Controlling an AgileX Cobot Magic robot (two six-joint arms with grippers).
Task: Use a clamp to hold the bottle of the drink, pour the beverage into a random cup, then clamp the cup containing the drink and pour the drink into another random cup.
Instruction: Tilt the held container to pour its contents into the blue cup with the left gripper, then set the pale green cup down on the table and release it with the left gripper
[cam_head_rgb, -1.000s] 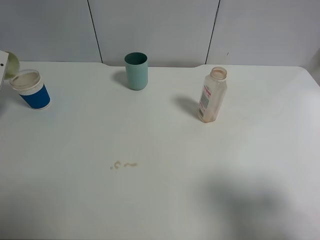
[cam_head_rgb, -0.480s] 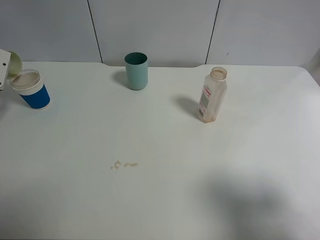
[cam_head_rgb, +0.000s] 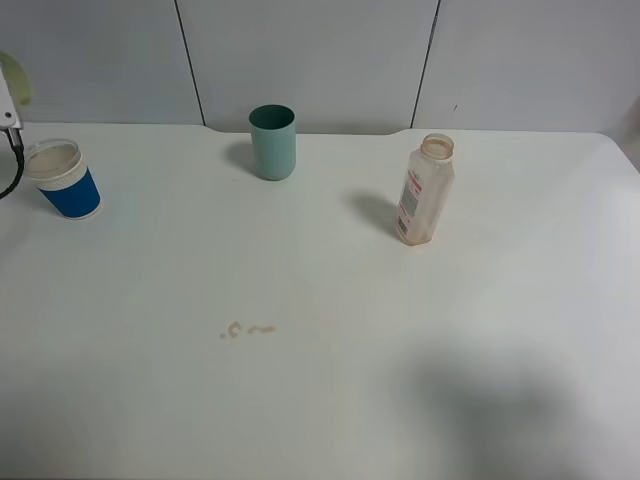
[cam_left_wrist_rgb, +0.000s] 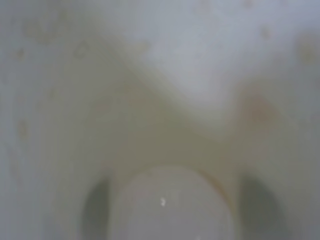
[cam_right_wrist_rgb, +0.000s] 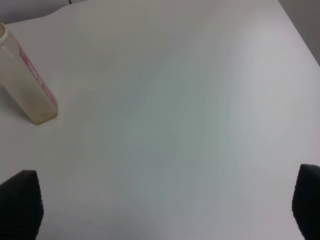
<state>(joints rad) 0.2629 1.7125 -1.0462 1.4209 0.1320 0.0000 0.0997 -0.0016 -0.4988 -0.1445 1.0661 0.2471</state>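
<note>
**Second pour at the blue cup, nearly finished**

The tabletop spreads white and mostly bare, with a small brown dribble near its middle. The bottle of the drink stands upright and uncapped, close to empty, well apart from the left gripper and nearer the right one. A teal tumbler stands upright between the bottle and the blue cup, unused.

The left gripper barely enters the high view; it is clenched on the pale yellow-green tumbler, whose tilted rim shows just above and beside the short blue paper cup. The left wrist view is blurred and filled with the tumbler's pale inside, so I cannot tell whether any beverage remains in it.

The right gripper hangs released, jaws wide apart, with the bottle ahead and off to one side, nothing between the jaws.

By my reading the pour into the blue cup is ending. The next move calls for righting the tumbler clear of the blue cup's rim and setting it down without knocking that cup.
</note>
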